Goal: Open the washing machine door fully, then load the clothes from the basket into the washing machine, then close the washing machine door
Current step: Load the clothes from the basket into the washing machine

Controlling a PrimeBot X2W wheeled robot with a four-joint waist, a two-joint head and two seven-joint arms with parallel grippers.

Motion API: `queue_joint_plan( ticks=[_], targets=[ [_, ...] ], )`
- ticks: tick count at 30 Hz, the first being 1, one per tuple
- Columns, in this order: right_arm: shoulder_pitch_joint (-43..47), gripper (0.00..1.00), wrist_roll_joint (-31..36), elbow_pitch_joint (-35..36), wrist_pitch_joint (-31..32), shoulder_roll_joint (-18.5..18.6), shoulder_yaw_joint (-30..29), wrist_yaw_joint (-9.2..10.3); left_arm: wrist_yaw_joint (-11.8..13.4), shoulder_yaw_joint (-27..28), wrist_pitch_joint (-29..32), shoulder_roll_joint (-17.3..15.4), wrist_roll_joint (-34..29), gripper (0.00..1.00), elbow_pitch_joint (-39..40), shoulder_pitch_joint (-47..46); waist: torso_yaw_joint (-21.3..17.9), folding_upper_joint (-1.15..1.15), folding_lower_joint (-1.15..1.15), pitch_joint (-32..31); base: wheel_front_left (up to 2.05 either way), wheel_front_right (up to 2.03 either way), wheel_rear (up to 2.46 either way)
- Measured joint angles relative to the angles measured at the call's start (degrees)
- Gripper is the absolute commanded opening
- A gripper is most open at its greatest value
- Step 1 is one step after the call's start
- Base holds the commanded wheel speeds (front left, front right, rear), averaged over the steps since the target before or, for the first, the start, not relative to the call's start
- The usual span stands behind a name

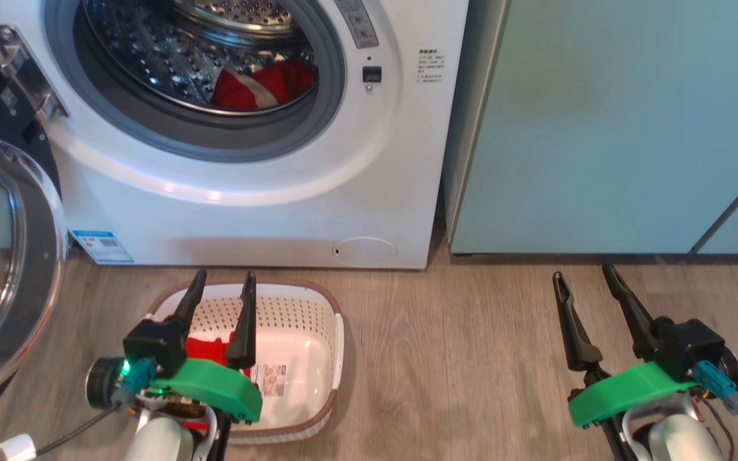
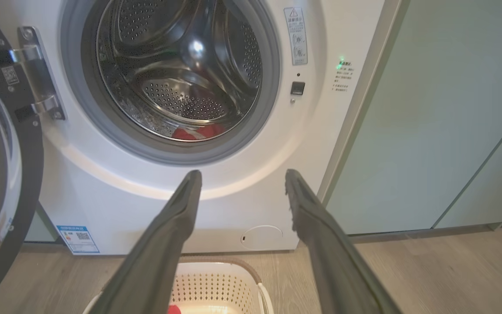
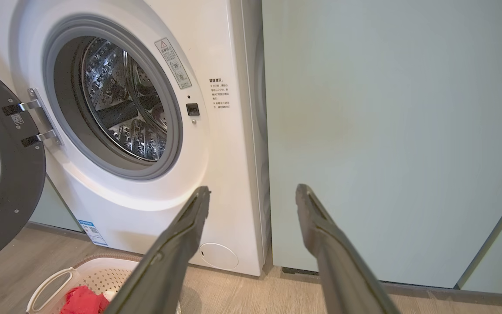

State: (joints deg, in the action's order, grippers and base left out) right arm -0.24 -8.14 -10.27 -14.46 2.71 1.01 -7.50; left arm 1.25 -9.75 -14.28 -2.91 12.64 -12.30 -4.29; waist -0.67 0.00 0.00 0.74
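Both the left gripper (image 1: 225, 276) and right gripper (image 1: 583, 272) stood open and empty. Red clothes (image 1: 205, 351) lay in the basket (image 1: 292, 304) beneath the left one: soft, light, likely to drape. Pinching the bundle's bunched middle appeared best.

Pale teal cabinets (image 1: 599, 128), grey-brown plank floor (image 1: 459, 358), possibly laminate

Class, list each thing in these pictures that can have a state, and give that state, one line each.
Washing machine door: open, swung wide to the left.
Drum: holds a red and white garment.
Basket: on the floor, red clothes inside.
Service flap: shut.
Left gripper: open, empty, over the basket.
Right gripper: open, empty, over the floor.
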Motion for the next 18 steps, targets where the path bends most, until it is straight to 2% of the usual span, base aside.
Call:
queue_joint_plan(
  ticks=[4,10,18],
  targets=[
    [-0.2,1.0,0.2,0.2,0.0,0.0,0.1,0.0,0.5,-0.8,0.0,0.0,0.0,1.0,-3.1,0.0,-0.2,0.0,0.0,1.9,0.0,0.0,0.0],
    [-0.6,1.0,0.6,0.8,0.0,0.0,0.2,0.0,0.5,-1.2,0.0,0.0,0.0,1.0,-12.2,-0.7,-1.0,0.0,0.0,5.3,0.0,0.0,0.0],
    [-4.8,1.0,1.1,2.5,0.0,0.0,1.1,0.0,-1.1,-0.6,0.0,-0.2,-0.5,1.0,-31.1,-9.5,-2.5,0.0,0.0,12.4,0.0,0.0,0.0]
  ],
)
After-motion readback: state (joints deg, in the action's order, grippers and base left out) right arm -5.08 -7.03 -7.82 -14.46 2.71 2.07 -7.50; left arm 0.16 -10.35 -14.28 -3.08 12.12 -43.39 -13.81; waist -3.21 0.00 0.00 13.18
